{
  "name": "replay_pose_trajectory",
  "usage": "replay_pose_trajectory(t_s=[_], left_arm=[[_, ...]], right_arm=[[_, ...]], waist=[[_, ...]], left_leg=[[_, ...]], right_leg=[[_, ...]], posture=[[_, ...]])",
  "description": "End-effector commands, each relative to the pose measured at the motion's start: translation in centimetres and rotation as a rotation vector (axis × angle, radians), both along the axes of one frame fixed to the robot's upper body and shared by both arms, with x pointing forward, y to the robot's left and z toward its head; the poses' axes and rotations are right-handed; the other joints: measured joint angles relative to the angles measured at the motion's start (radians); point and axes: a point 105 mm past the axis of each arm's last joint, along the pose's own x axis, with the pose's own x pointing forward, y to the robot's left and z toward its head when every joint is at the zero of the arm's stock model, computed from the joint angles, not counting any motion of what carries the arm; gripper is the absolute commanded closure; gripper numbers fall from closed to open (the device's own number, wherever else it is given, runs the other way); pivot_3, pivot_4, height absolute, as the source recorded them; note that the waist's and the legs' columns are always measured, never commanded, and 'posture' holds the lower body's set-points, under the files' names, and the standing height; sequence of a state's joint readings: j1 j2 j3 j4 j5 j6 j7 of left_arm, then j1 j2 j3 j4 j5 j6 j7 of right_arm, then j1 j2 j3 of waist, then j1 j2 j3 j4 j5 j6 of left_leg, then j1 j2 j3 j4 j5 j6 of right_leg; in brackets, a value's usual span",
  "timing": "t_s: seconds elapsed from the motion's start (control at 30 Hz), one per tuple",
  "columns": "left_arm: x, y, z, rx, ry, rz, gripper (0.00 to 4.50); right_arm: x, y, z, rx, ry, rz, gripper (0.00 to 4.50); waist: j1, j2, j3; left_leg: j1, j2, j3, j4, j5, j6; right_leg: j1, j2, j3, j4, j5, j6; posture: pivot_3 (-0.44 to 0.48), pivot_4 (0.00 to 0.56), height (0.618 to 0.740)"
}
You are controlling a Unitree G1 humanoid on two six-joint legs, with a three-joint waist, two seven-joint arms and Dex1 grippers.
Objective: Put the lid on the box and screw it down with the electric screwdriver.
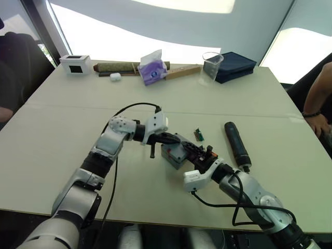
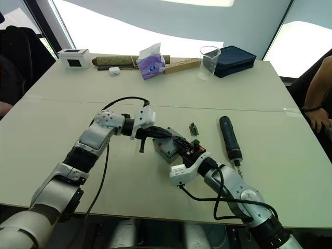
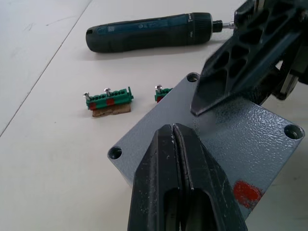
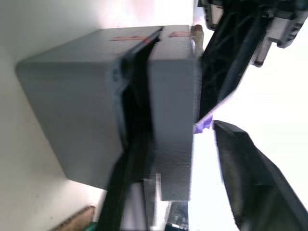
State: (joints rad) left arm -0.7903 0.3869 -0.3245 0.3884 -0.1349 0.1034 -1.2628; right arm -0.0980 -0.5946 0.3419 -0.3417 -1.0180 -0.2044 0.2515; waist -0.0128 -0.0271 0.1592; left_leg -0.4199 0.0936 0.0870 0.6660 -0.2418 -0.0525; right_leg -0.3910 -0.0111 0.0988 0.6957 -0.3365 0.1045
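Near the middle of the table [image 1: 62,124] we found the lid [image 3: 226,139] not yet seated on the box [image 1: 171,154], with both grippers working at it. The left gripper [image 3: 174,130] had its two fingers pressed together, tips resting on the lid's face and holding nothing. The right gripper [image 1: 203,155] stood with its fingers apart, straddling the edge of the lid without a closed grip.

For this step we judged that the corner holes should be aligned squarely before the press was released, since a skewed lid would misguide the screws. The electric screwdriver [image 1: 236,144] lay untouched just to the robot's right of the box.

The lid was textured grey plastic, square, with recessed round corner holes and a red mark [image 3: 247,193]. Two small green terminal blocks holding screws lay beside it.
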Motion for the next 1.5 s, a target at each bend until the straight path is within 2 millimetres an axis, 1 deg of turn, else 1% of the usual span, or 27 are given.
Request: replay_pose_trajectory(t_s=[0.03,0.13,0.17,0.3,0.37,0.63,0.8,0.83,0.9,0.97,1.0,1.07,1.1,1.13,1.17,1.23,1.27,1.3,1.33,1.4,1.43,1.47,1.5], left_arm=[[-0.5,0.5,-2.5,0.115,0.039,-0.009,4.50],[-0.5,0.5,-2.9,0.132,0.043,-0.001,4.50],[-0.5,0.5,-2.9,0.135,0.042,0.002,4.50],[-0.5,0.7,-4.3,0.189,0.059,0.015,4.50],[-0.5,0.8,-4.6,0.201,0.060,0.017,4.50],[-0.5,0.8,-5.1,0.226,0.071,0.016,4.50],[-0.4,1.0,-5.6,0.251,0.080,0.025,4.50],[-0.4,1.0,-5.6,0.250,0.078,0.024,4.50],[-0.3,0.8,-5.1,0.224,0.071,0.023,4.50],[-0.3,0.7,-5.0,0.214,0.069,0.023,4.50],[-0.2,0.6,-4.6,0.194,0.062,0.023,4.50],[0.1,0.1,-1.9,0.060,0.059,0.041,4.50],[0.1,0.1,-0.7,0.004,0.056,0.043,4.50],[0.1,0.4,0.4,-0.038,0.054,0.049,4.50],[0.3,0.8,1.2,-0.064,0.044,0.066,4.50],[0.7,1.7,2.1,-0.091,0.036,0.104,4.50],[1.0,2.4,2.4,-0.093,0.026,0.134,4.50],[1.2,2.8,2.6,-0.094,0.021,0.153,4.50],[1.3,3.1,2.7,-0.094,0.017,0.165,4.50],[1.8,3.8,2.2,-0.072,0.006,0.208,4.50],[2.0,4.2,2.0,-0.061,0.004,0.226,4.50],[2.2,4.5,1.8,-0.054,0.002,0.237,4.50],[2.4,4.7,1.1,-0.034,-0.004,0.255,4.50]], right_arm=[[-0.5,-1.0,-1.3,-0.050,0.067,-0.002,1.05],[-0.6,-1.2,-0.9,-0.054,0.057,0.016,0.15],[-0.7,-1.2,-0.8,-0.053,0.057,0.021,0.04],[-1.3,-1.9,0.5,-0.064,0.031,0.092,0.04],[-1.5,-2.2,0.9,-0.060,0.025,0.113,0.04],[-2.0,-2.8,1.4,-0.049,0.050,0.152,0.04],[-2.3,-2.8,1.9,-0.060,0.052,0.190,0.04],[-2.5,-2.8,2.2,-0.018,0.069,0.195,0.04],[-2.2,-3.2,2.9,0.130,0.150,0.137,0.04],[-2.0,-3.4,3.1,0.184,0.190,0.113,0.04],[-2.1,-3.3,3.0,0.205,0.235,0.115,0.04],[-2.4,-3.6,2.4,0.395,0.490,0.047,0.51],[-2.7,-3.6,2.0,0.464,0.606,0.021,0.70],[-2.8,-3.6,1.7,0.540,0.701,-0.010,1.04],[-2.8,-3.5,1.5,0.582,0.768,-0.034,1.39],[-2.7,-3.4,1.3,0.650,0.858,-0.085,2.17],[-2.6,-3.3,1.0,0.671,0.902,-0.113,2.50],[-2.6,-3.2,0.8,0.684,0.933,-0.134,3.00],[-2.6,-3.1,0.7,0.690,0.955,-0.149,3.39],[-2.4,-3.0,0.3,0.713,0.992,-0.184,4.18],[-2.3,-2.9,0.1,0.725,1.013,-0.198,4.46],[-2.3,-2.8,0.0,0.732,1.029,-0.208,4.46],[-1.8,-2.8,-0.3,0.738,1.029,-0.230,4.46]], waist=[[0.000,0.000,-0.003],[0.000,-0.001,-0.009],[0.000,-0.002,-0.011],[0.000,-0.002,-0.012],[-0.001,-0.003,-0.013],[0.001,-0.003,-0.013],[-0.001,-0.001,-0.014],[0.000,-0.001,-0.014],[-0.001,-0.002,-0.014],[0.000,-0.002,-0.014],[0.000,-0.002,-0.014],[0.001,-0.002,-0.014],[0.000,-0.002,-0.014],[0.001,-0.002,-0.013],[0.000,-0.002,-0.013],[-0.006,-0.001,-0.010],[-0.006,-0.001,-0.010],[-0.006,-0.001,-0.010],[-0.006,0.000,-0.010],[-0.002,0.000,-0.009],[0.000,0.000,-0.009],[0.001,-0.001,-0.009],[0.002,-0.001,-0.009]], left_leg=[[0.002,0.000,0.000,-0.001,-0.001,0.001],[0.003,0.000,0.000,-0.001,-0.002,0.003],[0.003,0.000,0.000,-0.001,-0.002,0.004],[0.010,0.000,0.000,-0.003,-0.004,0.006],[0.013,0.000,0.000,-0.003,-0.005,0.008],[0.013,0.000,0.000,-0.003,-0.006,0.010],[0.014,0.000,0.000,-0.002,-0.006,0.010],[0.014,0.000,0.000,-0.002,-0.006,0.010],[0.014,0.000,0.000,-0.002,-0.006,0.010],[0.014,0.000,-0.001,-0.002,-0.006,0.010],[0.014,0.000,-0.001,-0.002,-0.006,0.010],[0.014,0.000,-0.001,-0.002,-0.006,0.010],[0.014,0.000,-0.001,-0.002,-0.006,0.010],[0.014,0.000,-0.002,-0.002,-0.006,0.010],[0.013,0.001,-0.002,-0.003,-0.006,0.010],[0.012,0.001,-0.002,-0.003,-0.006,0.010],[0.012,0.001,-0.002,-0.003,-0.006,0.010],[0.012,0.001,-0.002,-0.003,-0.006,0.010],[0.012,0.001,-0.002,-0.003,-0.006,0.010],[0.011,0.001,-0.002,-0.003,-0.006,0.010],[0.011,0.001,-0.001,-0.003,-0.006,0.010],[0.010,0.001,-0.001,-0.003,-0.006,0.010],[0.010,0.000,-0.001,-0.003,-0.006,0.010]], right_leg=[[0.002,0.000,0.000,-0.001,0.000,0.000],[0.004,0.000,0.000,-0.003,0.000,0.000],[0.004,0.000,0.000,-0.003,0.000,0.000],[0.013,0.000,0.000,-0.007,0.000,0.000],[0.017,0.000,0.000,-0.010,-0.001,-0.002],[0.019,0.000,-0.001,-0.012,-0.001,0.000],[0.019,0.000,0.000,-0.012,-0.001,-0.001],[0.019,0.000,0.000,-0.012,-0.001,-0.001],[0.019,0.000,0.000,-0.012,-0.001,-0.001],[0.020,0.000,0.000,-0.012,-0.001,-0.001],[0.020,0.000,0.000,-0.012,-0.001,0.000],[0.020,0.000,0.000,-0.012,-0.001,-0.001],[0.020,0.000,0.000,-0.012,-0.001,-0.001],[0.020,0.000,-0.001,-0.012,-0.001,0.000],[0.020,0.000,-0.001,-0.012,-0.001,0.000],[0.018,0.000,-0.001,-0.012,-0.001,0.000],[0.017,0.000,-0.001,-0.011,0.000,0.000],[0.017,0.000,-0.001,-0.011,-0.001,-0.001],[0.017,0.000,-0.001,-0.011,-0.001,-0.001],[0.016,0.000,-0.001,-0.011,-0.001,-0.002],[0.016,0.000,-0.001,-0.012,-0.002,-0.002],[0.016,0.000,-0.001,-0.012,-0.002,-0.002],[0.016,0.000,-0.001,-0.012,-0.002,-0.002]], posture=[[0.000,0.150,0.721],[0.000,0.150,0.721],[0.000,0.150,0.721],[0.000,0.150,0.721],[0.000,0.150,0.721],[0.000,0.150,0.721],[0.000,0.150,0.721],[0.000,0.150,0.721],[0.000,0.150,0.721],[0.000,0.150,0.721],[0.000,0.150,0.721],[0.000,0.150,0.721],[0.000,0.150,0.721],[0.000,0.150,0.721],[0.000,0.150,0.721],[0.000,0.150,0.721],[0.000,0.150,0.721],[0.000,0.150,0.721],[0.000,0.150,0.721],[0.000,0.150,0.721],[0.000,0.150,0.721],[0.000,0.150,0.721],[0.000,0.150,0.721]])
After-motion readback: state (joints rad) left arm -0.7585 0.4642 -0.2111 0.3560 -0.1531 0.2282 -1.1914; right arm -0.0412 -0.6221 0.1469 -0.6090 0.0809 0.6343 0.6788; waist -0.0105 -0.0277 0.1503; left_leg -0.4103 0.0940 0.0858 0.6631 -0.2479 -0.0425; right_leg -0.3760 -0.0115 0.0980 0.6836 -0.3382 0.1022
